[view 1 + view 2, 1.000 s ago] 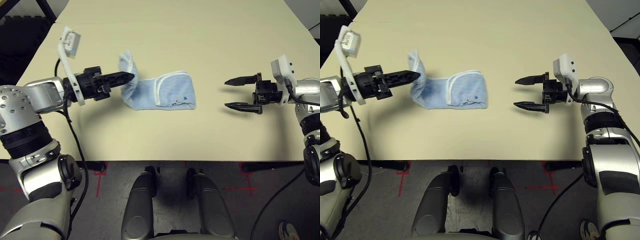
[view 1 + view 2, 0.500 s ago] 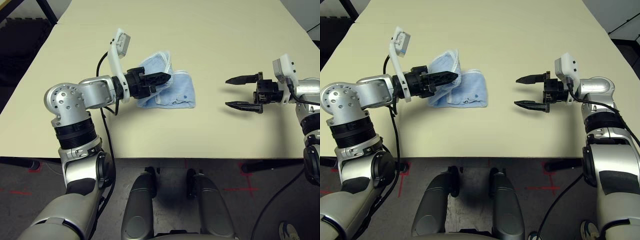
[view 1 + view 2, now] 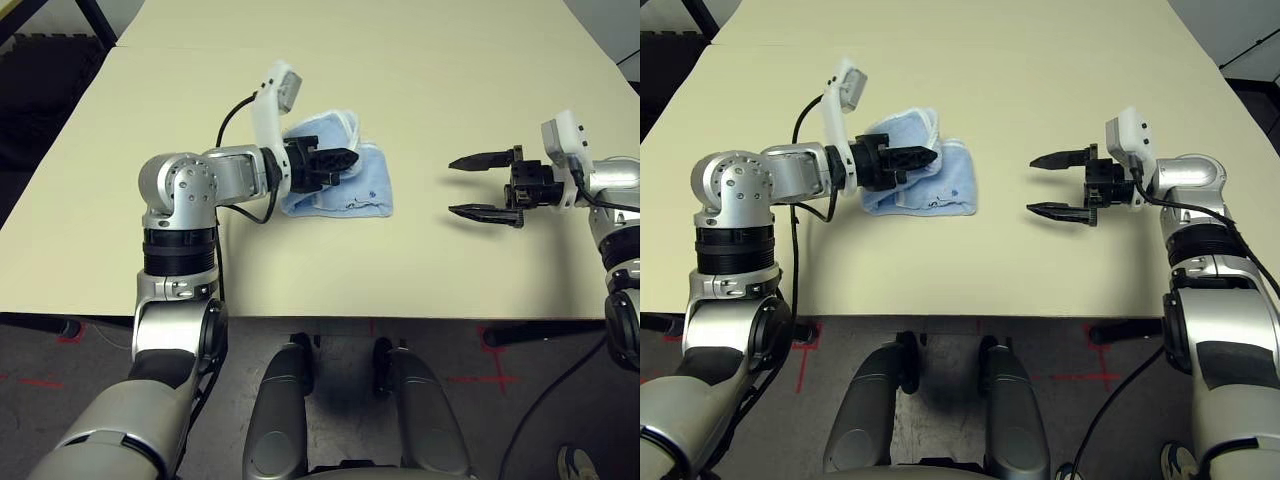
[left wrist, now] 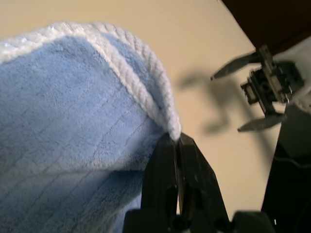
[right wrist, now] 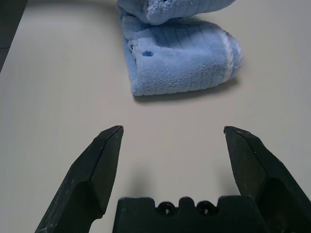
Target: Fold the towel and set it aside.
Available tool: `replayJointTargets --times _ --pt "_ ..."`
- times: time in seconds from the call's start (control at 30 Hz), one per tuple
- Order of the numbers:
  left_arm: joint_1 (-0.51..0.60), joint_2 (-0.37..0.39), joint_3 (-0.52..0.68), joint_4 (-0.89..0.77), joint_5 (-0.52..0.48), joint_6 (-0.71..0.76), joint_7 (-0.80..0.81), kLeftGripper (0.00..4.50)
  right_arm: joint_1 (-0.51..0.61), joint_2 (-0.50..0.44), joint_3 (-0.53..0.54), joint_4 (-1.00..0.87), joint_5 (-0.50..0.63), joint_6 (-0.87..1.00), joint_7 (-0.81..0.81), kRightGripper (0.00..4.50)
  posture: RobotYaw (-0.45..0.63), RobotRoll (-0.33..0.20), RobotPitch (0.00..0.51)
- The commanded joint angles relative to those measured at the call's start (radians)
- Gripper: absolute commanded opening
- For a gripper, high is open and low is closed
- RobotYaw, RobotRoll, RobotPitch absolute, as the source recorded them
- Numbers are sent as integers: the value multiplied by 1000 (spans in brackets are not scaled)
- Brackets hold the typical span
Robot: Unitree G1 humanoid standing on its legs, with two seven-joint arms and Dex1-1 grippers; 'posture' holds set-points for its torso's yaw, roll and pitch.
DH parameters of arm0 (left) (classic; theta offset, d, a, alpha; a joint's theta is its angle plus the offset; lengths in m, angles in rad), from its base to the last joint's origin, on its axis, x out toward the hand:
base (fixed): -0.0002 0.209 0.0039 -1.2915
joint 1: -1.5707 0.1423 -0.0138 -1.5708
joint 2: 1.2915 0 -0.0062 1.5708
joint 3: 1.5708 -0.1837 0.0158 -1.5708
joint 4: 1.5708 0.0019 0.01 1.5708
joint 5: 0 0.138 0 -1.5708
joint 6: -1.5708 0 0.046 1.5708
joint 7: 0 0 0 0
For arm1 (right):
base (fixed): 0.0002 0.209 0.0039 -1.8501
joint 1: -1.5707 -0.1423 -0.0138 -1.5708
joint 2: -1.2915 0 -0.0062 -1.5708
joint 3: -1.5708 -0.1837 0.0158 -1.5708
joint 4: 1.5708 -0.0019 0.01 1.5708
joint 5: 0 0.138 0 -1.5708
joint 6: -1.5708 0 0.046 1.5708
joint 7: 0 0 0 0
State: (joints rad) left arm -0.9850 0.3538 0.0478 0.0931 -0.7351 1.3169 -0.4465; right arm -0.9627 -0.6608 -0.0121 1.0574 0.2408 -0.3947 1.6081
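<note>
The left tool (image 3: 345, 160) pinches one edge of the blue towel (image 3: 350, 190) over its folded part on the table (image 3: 420, 260), the right tool (image 3: 478, 186) waits wide open and empty, and setting aside is left.

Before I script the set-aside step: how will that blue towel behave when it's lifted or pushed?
Probably floppy: the towel droops from the edge pinched by the left gripper, whose fingers are shut on its white edging. Likely light, since that one pinch lifts a whole flap. Its terry pile may drag on the table rather than slide, so the fold could slump open.
</note>
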Motion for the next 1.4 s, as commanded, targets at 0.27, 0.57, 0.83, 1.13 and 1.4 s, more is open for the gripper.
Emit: replayJointTargets --times 0.27,0.57,0.83,1.13,1.4 --pt "-78 -99 59 69 7 38 21 53 -4 3 -16 11 -16 -5 6 4500 4 0 218" --pt "-75 -132 18 100 33 27 0 53 -6 4 -18 11 -20 -4 6 4500 2 0 219" --pt "-57 -128 -26 89 40 43 -45 53 1 4 -16 6 -21 -3 6 4500 -1 0 220" --pt "3 -70 -173 83 123 -15 -102 1051 1 6 -16 1 -19 -5 6 4500 -8 0 216" --pt "-79 89 -154 40 56 -32 -336 3968 5 0 -14 -4 -16 -2 6 4500 -10 0 214"
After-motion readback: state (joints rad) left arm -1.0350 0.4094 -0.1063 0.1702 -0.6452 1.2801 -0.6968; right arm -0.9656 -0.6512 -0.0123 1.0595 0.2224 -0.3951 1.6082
